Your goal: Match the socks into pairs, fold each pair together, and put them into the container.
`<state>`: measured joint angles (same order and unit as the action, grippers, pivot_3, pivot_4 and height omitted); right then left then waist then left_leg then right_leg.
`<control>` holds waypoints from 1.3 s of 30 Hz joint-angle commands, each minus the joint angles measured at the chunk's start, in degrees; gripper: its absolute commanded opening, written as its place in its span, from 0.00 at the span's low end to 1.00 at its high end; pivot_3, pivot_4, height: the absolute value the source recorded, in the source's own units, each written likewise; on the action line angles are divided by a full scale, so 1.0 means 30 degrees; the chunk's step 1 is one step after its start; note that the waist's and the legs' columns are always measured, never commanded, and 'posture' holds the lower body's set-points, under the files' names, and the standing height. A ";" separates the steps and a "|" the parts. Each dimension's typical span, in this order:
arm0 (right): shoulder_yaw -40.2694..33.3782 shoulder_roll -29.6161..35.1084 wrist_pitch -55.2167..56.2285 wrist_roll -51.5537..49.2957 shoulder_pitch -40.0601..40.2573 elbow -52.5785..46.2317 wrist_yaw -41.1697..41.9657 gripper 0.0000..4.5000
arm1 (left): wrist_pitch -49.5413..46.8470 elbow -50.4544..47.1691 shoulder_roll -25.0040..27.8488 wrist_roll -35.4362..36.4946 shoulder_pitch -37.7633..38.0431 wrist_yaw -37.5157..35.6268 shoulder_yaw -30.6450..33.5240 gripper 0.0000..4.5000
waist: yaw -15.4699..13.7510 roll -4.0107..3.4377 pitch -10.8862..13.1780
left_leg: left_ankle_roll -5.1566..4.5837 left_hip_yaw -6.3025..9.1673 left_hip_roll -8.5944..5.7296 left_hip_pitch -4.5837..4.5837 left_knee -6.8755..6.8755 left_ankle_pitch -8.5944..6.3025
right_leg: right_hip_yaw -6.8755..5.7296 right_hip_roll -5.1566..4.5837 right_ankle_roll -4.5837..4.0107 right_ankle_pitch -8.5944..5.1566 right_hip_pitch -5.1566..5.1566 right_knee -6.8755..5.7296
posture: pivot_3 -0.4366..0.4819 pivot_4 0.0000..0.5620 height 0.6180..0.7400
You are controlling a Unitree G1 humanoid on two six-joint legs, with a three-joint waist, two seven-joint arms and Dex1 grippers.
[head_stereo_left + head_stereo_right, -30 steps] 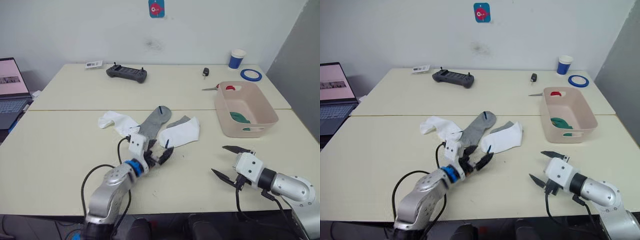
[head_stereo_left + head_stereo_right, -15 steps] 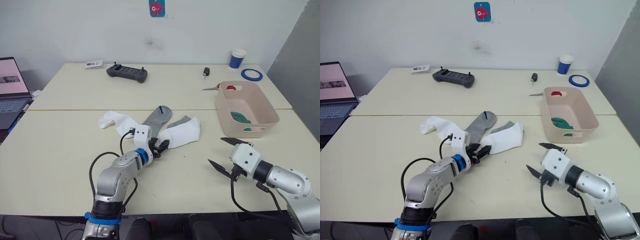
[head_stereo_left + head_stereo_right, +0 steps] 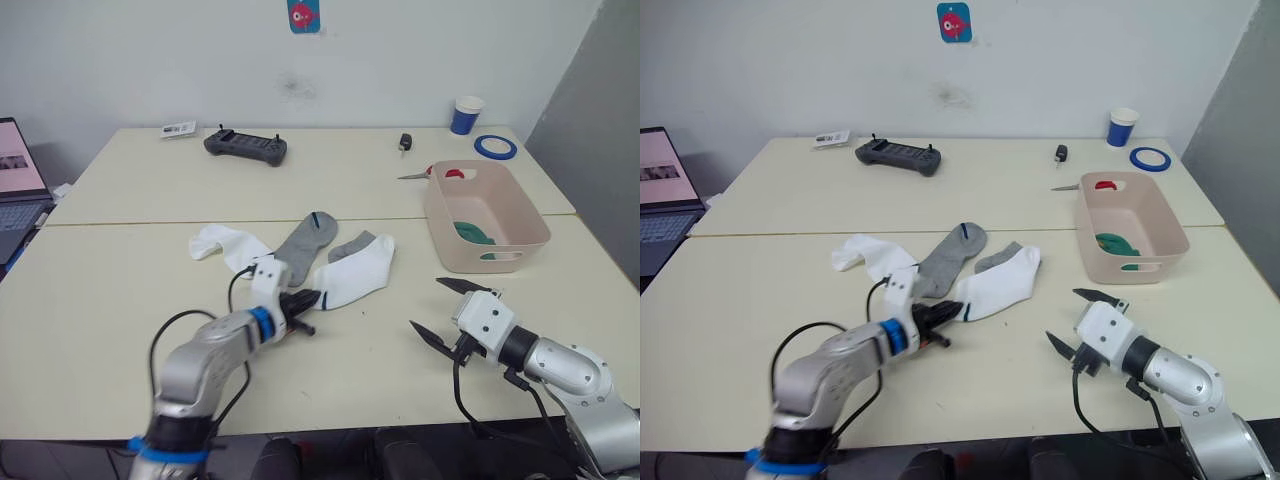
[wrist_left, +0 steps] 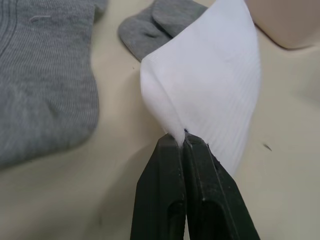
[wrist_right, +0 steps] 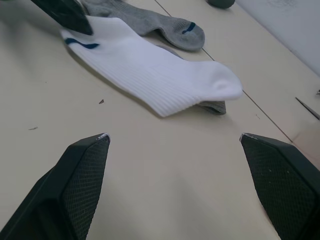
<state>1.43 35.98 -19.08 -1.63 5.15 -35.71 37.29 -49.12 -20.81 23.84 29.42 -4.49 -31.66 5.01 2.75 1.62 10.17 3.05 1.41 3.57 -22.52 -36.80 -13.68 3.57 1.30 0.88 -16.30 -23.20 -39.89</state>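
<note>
My left claw (image 4: 184, 142) pinches one white sock's cuff (image 3: 355, 272) among greys (image 3: 305, 238); something small and green lies in the pink container (image 3: 500, 245).

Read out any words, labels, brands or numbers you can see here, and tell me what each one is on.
No text reads clearly.
Wall sticker: a red fish-like picture on blue, no words legible.
Small white label on the far table: print too small to read.
Laptop screen: content blurred.
Blue-white paper cup: no readable print.
Socks: dark blue cuff marks, not letters.
</note>
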 commanded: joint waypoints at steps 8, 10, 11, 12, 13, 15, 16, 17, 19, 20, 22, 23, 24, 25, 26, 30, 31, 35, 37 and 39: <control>0.1968 -0.1980 -0.2362 -0.2195 -0.2729 0.0849 0.0236 1.00 | 0.2015 -0.1706 0.3568 0.1133 0.5702 -0.2744 0.3725 0.00 | -0.0065 0.0045 0.0020 | 0.0005 -0.0037 -0.0029 -0.0005 -0.0021 -0.0003 | 0.0069 -0.0027 -0.0133 -0.0075 0.0005 0.0011 | 0.48 0.27 1.00; 0.2622 -0.3205 -0.3480 -0.2393 -0.3710 0.1816 -0.0306 1.00 | 0.2931 -0.1440 0.3794 0.0686 0.6019 -0.2995 0.3504 0.00 | -0.0059 0.0047 0.0018 | 0.0005 -0.0029 -0.0019 -0.0001 -0.0016 -0.0002 | 0.0064 -0.0020 -0.0139 -0.0076 0.0002 0.0007 | 0.48 0.27 1.00; 0.2779 -0.3526 -0.3735 -0.2371 -0.3970 0.2109 -0.0436 1.00 | 0.3227 -0.1363 0.3839 0.0577 0.6102 -0.3089 0.3407 0.00 | -0.0055 0.0048 0.0018 | 0.0005 -0.0033 -0.0018 -0.0003 -0.0011 -0.0002 | 0.0068 -0.0019 -0.0143 -0.0078 -0.0004 0.0005 | 0.48 0.27 1.00; 0.3137 -0.4025 -0.3929 -0.2169 -0.4416 0.2875 -0.0726 1.00 | 0.3614 -0.1187 0.3800 0.0345 0.6200 -0.3079 0.3295 0.00 | -0.0074 0.0048 0.0017 | 0.0005 -0.0033 -0.0017 -0.0007 -0.0005 -0.0003 | 0.0067 -0.0018 -0.0149 -0.0081 -0.0008 0.0007 | 0.48 0.27 1.00; 0.3392 -0.4402 -0.4203 -0.2043 -0.4757 0.3473 -0.0968 1.00 | 0.3919 -0.1052 0.3756 0.0170 0.6266 -0.3082 0.3202 0.00 | -0.0080 0.0049 0.0017 | 0.0005 -0.0034 -0.0017 -0.0016 -0.0002 -0.0003 | 0.0063 -0.0019 -0.0155 -0.0086 -0.0009 0.0013 | 0.48 0.27 1.00; 0.3795 -0.5011 -0.4884 -0.2065 -0.5220 0.4353 -0.1262 1.00 | 0.4321 -0.0882 0.3626 -0.0031 0.6335 -0.3021 0.3131 0.00 | -0.0144 0.0046 0.0018 | 0.0006 -0.0040 -0.0016 -0.0045 0.0002 -0.0004 | 0.0064 -0.0021 -0.0150 -0.0084 -0.0022 0.0042 | 0.48 0.27 1.00; 0.3888 -0.5295 -0.5266 -0.2271 -0.5320 0.4623 -0.1336 1.00 | 0.4455 -0.0849 0.3561 -0.0072 0.6334 -0.2975 0.3113 0.00 | -0.0154 0.0047 0.0018 | 0.0005 -0.0040 -0.0016 -0.0058 0.0003 -0.0005 | 0.0063 -0.0021 -0.0146 -0.0082 -0.0027 0.0055 | 0.48 0.27 1.00; 0.3895 -0.5592 -0.5758 -0.2547 -0.5396 0.4819 -0.1426 1.00 | 0.4589 -0.0784 0.3521 -0.0114 0.6318 -0.2933 0.3089 0.00 | -0.0160 0.0047 0.0018 | 0.0004 -0.0041 -0.0011 -0.0060 0.0008 -0.0005 | 0.0061 -0.0020 -0.0134 -0.0075 -0.0028 0.0066 | 0.48 0.27 1.00; 0.4005 -0.6013 -0.5894 -0.2710 -0.5504 0.5152 -0.1445 1.00 | 0.4957 -0.0592 0.3494 -0.0304 0.6297 -0.2902 0.2979 0.00 | -0.0168 0.0043 0.0020 | 0.0004 -0.0038 -0.0007 -0.0060 0.0022 -0.0006 | 0.0055 -0.0019 -0.0119 -0.0067 -0.0028 0.0071 | 0.48 0.27 1.00; 0.3952 -0.6282 -0.6133 -0.3007 -0.5555 0.5214 -0.1356 0.96 | 0.5096 -0.0515 0.3479 -0.0365 0.6287 -0.2892 0.2933 0.00 | -0.0167 0.0043 0.0020 | 0.0004 -0.0036 -0.0005 -0.0060 0.0030 -0.0006 | 0.0052 -0.0018 -0.0119 -0.0066 -0.0032 0.0070 | 0.48 0.27 1.00; 0.3923 -0.6705 -0.6482 -0.3594 -0.5672 0.5220 -0.1083 0.86 | 0.5349 -0.0412 0.3421 -0.0451 0.6247 -0.2842 0.2883 0.00 | -0.0158 0.0041 0.0021 | 0.0003 -0.0036 -0.0001 -0.0054 0.0035 -0.0006 | 0.0052 -0.0014 -0.0121 -0.0067 -0.0033 0.0067 | 0.48 0.27 1.00; 0.3954 -0.6850 -0.6802 -0.3958 -0.5725 0.5123 -0.0890 0.77 | 0.5426 -0.0387 0.3408 -0.0462 0.6234 -0.2841 0.2871 0.00 | -0.0149 0.0041 0.0021 | 0.0003 -0.0035 0.0001 -0.0051 0.0036 -0.0006 | 0.0052 -0.0011 -0.0123 -0.0068 -0.0033 0.0065 | 0.48 0.27 1.00; 0.3985 -0.6919 -0.7012 -0.4186 -0.5762 0.5051 -0.0779 0.70 | 0.5473 -0.0372 0.3399 -0.0473 0.6228 -0.2849 0.2865 0.00 | -0.0147 0.0041 0.0021 | 0.0004 -0.0036 0.0001 -0.0050 0.0036 -0.0006 | 0.0053 -0.0011 -0.0130 -0.0071 -0.0033 0.0064 | 0.48 0.27 1.00; 0.3992 -0.7015 -0.7389 -0.4514 -0.5787 0.4875 -0.0710 0.62 | 0.5542 -0.0355 0.3395 -0.0498 0.6221 -0.2871 0.2863 0.00 | -0.0142 0.0041 0.0021 | 0.0003 -0.0036 0.0001 -0.0050 0.0036 -0.0006 | 0.0054 -0.0010 -0.0130 -0.0071 -0.0033 0.0064 | 0.48 0.27 1.00; 0.3942 -0.7106 -0.7938 -0.4942 -0.5809 0.4660 -0.0667 0.54 | 0.5628 -0.0344 0.3393 -0.0531 0.6214 -0.2883 0.2876 0.00 | -0.0136 0.0042 0.0021 | 0.0004 -0.0036 0.0000 -0.0052 0.0035 -0.0006 | 0.0055 -0.0011 -0.0130 -0.0071 -0.0032 0.0064 | 0.48 0.27 1.00; 0.3634 -0.7101 -0.9306 -0.6145 -0.5866 0.3656 -0.0733 0.23 | 0.6186 -0.0298 0.3484 -0.0692 0.6039 -0.3111 0.2919 0.00 | -0.0139 0.0040 0.0022 | 0.0004 -0.0037 0.0000 -0.0056 0.0035 -0.0006 | 0.0056 -0.0012 -0.0130 -0.0071 -0.0032 0.0073 | 0.48 0.27 1.00; 0.3550 -0.6940 -0.9545 -0.6340 -0.5879 0.3331 -0.0721 0.15 | 0.6201 -0.0399 0.3499 -0.0578 0.5978 -0.3161 0.3009 0.00 | -0.0140 0.0039 0.0022 | 0.0004 -0.0035 0.0000 -0.0058 0.0037 -0.0006 | 0.0052 -0.0012 -0.0130 -0.0071 -0.0033 0.0075 | 0.48 0.27 1.00; 0.2157 -0.6276 -1.1665 -0.8390 -0.5890 0.1210 -0.0690 0.00 | 0.5872 -0.1771 0.3676 0.1008 0.5953 -0.3970 0.3743 0.00 | -0.0143 0.0036 0.0024 | 0.0004 -0.0034 0.0002 -0.0075 0.0042 -0.0007 | 0.0049 -0.0012 -0.0122 -0.0067 -0.0038 0.0101 | 0.48 0.27 1.00; 0.0934 -0.6016 -1.3413 -1.0035 -0.5743 0.0026 -0.0862 0.00 | 0.5416 -0.2543 0.3876 0.1819 0.6068 -0.4135 0.4154 0.00 | -0.0144 0.0038 0.0024 | 0.0004 -0.0032 0.0005 -0.0086 0.0048 -0.0007 | 0.0045 -0.0012 -0.0112 -0.0061 -0.0038 0.0122 | 0.48 0.27 1.00; -0.0100 -0.5465 -1.4736 -1.0998 -0.5343 -0.0345 -0.1028 0.00 | 0.5323 -0.2726 0.3524 0.1818 0.6343 -0.3535 0.4125 0.00 | -0.0147 0.0033 0.0022 | 0.0004 -0.0028 0.0008 -0.0089 0.0060 -0.0008 | 0.0039 -0.0011 -0.0038 -0.0019 -0.0038 0.0140 | 0.48 0.27 1.00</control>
<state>3.73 18.67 -60.66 -31.71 -11.66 -34.42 34.63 -33.11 -27.24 34.70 33.91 13.81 -42.99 16.32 2.31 1.72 10.24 3.06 1.32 3.58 -22.77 -36.55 -13.70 3.71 1.26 0.79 -16.35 -23.30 -39.41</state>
